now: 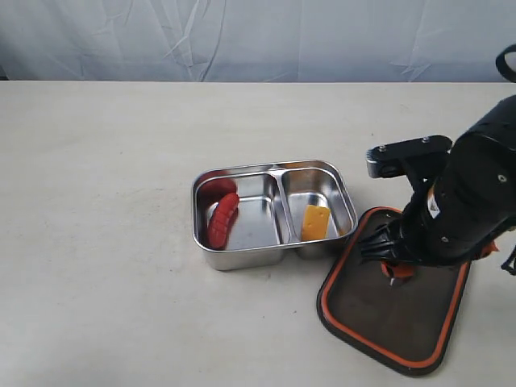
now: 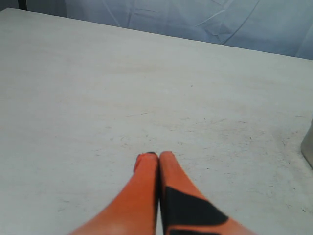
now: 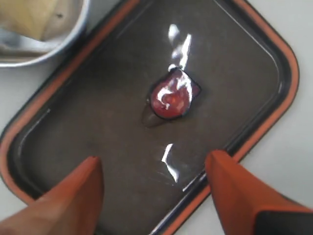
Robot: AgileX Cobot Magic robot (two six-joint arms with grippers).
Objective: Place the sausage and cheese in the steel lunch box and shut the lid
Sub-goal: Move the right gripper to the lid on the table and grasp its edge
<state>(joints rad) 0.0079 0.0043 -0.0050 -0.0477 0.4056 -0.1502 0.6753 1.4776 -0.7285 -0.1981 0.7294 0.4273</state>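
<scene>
The lid [image 1: 379, 322] lies flat on the table [image 1: 105, 201], closest to us. It is a dark, see-through rectangle with round corners. A bright orange band runs all around its edge. In its middle sits a small, shiny red-orange valve [image 3: 171, 98]. One corner of the lid is just beside the steel lunch box [image 1: 242, 260].

The right gripper [image 3: 155, 160] hangs over the lid, close to the valve. Its two smooth orange fingers [image 3: 78, 196] are spread wide apart and hold nothing.

Next comes the lunch box. It is shiny like a mirror, with round corners and two parts inside. The sausage [image 1: 223, 219] lies in the bigger part, by the wall far from the lid. It is red and a little curved, with ridges across it. The cheese [image 1: 314, 222] is in the smaller part, on the side near the lid. It is a yellow-orange block.

The left gripper [image 2: 156, 156] has its orange fingers pressed together, with nothing between them. It is over bare table, which is pale and dull with tiny marks.

At the far back hangs a wrinkled, pale cloth [image 1: 242, 40].
</scene>
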